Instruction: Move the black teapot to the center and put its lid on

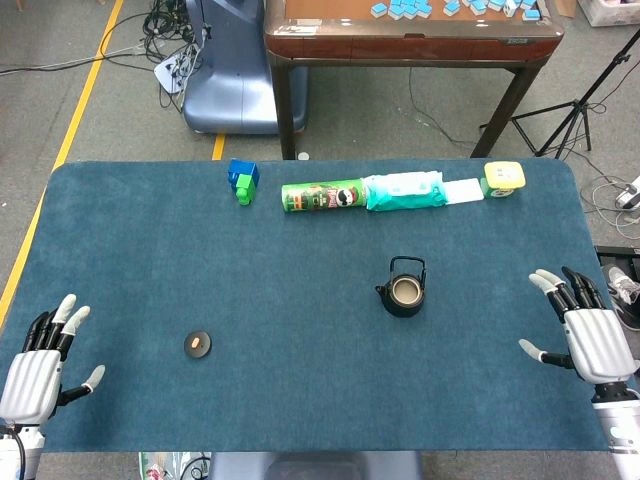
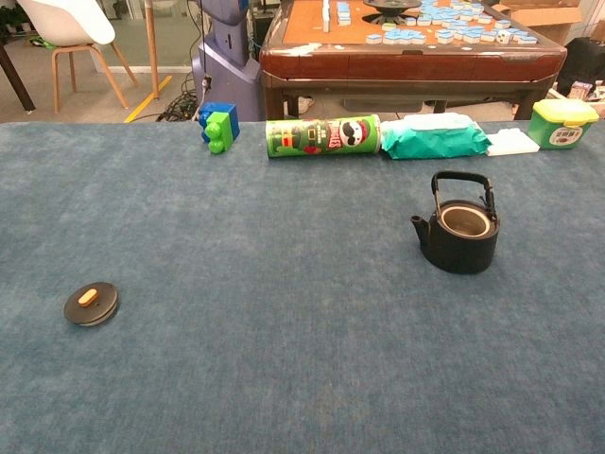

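Observation:
The black teapot [image 1: 403,290] [image 2: 459,230] stands upright and uncovered on the blue table, right of the middle, handle raised and spout pointing left. Its round black lid [image 1: 198,345] [image 2: 91,303], with a small tan knob, lies flat far off at the left front. My left hand [image 1: 42,365] hovers open at the table's front-left corner, left of the lid and apart from it. At the right edge my right hand [image 1: 585,333] is open with fingers spread, well right of the teapot. Neither hand shows in the chest view.
Along the far edge lie a blue and green block [image 1: 242,180], a green Pringles can [image 1: 322,196] on its side, a teal wipes pack [image 1: 405,190], a white pad [image 1: 463,191] and a yellow-lidded tub [image 1: 503,178]. A mahjong table [image 1: 410,35] stands beyond.

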Robot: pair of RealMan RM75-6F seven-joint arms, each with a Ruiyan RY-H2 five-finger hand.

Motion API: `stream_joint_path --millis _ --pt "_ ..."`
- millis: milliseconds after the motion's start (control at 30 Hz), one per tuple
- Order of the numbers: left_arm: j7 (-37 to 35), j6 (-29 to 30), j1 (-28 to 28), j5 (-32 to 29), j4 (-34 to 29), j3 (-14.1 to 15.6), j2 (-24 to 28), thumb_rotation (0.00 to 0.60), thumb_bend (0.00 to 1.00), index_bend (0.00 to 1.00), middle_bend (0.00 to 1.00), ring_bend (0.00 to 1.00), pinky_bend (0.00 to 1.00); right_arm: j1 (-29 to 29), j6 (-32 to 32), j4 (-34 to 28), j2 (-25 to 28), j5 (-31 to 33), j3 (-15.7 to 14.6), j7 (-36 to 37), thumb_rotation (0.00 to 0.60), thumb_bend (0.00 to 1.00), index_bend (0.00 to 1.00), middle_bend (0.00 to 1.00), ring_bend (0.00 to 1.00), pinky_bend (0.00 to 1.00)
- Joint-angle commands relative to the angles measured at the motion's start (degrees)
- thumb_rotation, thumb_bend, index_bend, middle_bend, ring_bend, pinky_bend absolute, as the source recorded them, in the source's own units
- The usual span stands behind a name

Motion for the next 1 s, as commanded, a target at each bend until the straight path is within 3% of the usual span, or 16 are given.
stream_joint_path --millis 33,300,500,733,900,1000 --pt "-0.01 -0.1 -0.02 -0.08 0.06 0.0 0.0 0.6 0.25 0.11 0.0 0.0 0.0 0.02 -0.05 -0.1 0.07 0.01 -0.02 -0.14 0.6 0.15 0.16 0.17 0.0 0.07" --pt "-0.44 0.3 0.3 -0.03 0.4 0.11 0.01 0.6 0.25 0.11 0.0 0.0 0.0 0.52 -0.63 -1.0 0.41 -0.1 0.15 -0.8 0.6 0.15 0.16 0.17 0.0 0.07" --pt "-1.21 0.54 0.36 0.1 0.74 0.02 0.07 0.6 0.25 0.11 0.0 0.0 0.0 3.37 -4.53 -4.53 1.29 1.88 1.74 -2.25 0.6 0.15 0.16 0.17 0.0 0.07" --pt "-2.19 0.95 0.79 0.11 1.37 0.2 0.11 0.6 0.25 0.11 0.0 0.0 0.0 10.14 -12.27 -8.54 -0.12 10.42 6.04 -12.01 0.6 0.17 0.17 0.17 0.0 0.07" --pt "-3.03 1.42 1.33 -0.16 1.82 0.31 0.3 0.6 0.25 0.11 0.0 0.0 0.0 15.68 -17.51 -7.59 -3.27 16.74 8.48 -17.6 0.6 0.26 0.28 0.17 0.0 0.07" --pt "-3.43 1.71 1.65 -0.32 2.07 0.35 0.37 0.6 0.25 0.11 0.0 0.0 0.0 18.82 -20.77 -6.4 -4.98 20.56 9.25 -20.26 0.6 0.26 0.28 0.17 0.0 0.07"
